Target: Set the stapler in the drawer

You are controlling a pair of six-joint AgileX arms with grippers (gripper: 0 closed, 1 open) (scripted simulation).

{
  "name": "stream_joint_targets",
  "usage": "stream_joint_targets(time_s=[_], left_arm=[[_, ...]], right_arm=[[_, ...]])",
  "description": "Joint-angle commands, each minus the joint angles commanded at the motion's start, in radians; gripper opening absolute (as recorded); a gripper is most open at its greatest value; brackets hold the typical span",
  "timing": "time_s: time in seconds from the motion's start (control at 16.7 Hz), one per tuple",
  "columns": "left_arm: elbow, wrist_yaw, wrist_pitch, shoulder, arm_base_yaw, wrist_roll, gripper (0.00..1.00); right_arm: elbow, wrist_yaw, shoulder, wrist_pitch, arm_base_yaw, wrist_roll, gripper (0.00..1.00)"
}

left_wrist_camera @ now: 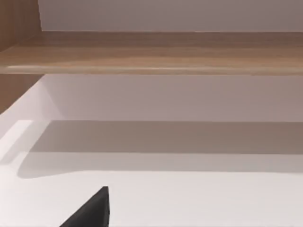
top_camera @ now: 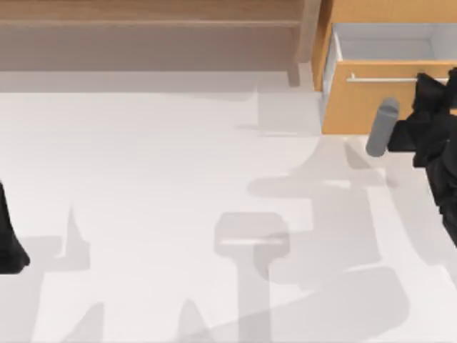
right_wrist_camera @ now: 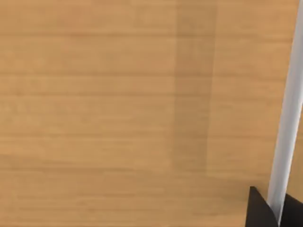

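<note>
Currently my right gripper (top_camera: pixel 421 107) sits at the open drawer (top_camera: pixel 371 100), its jaws straddling the silver bar handle (right_wrist_camera: pixel 286 118), stiff, probably slick, best taken mid-bar; left arm (top_camera: pixel 8 236) parked near-left.

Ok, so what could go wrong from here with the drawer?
The drawer is only partly open, so the gap may be too tight for a drop. The right hand sits at the thin handle and might slip off. The left hand is parked at the table's left edge, too far to help.
</note>
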Motion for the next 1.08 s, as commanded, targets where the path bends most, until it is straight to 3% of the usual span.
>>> stream_joint_targets(time_s=[1.08], left_arm=[[0.000,0.000,0.000,0.000,0.000,0.000,1.00]], right_arm=[[-0.389,0.100,-0.126,0.269,0.101,0.004,0.00]])
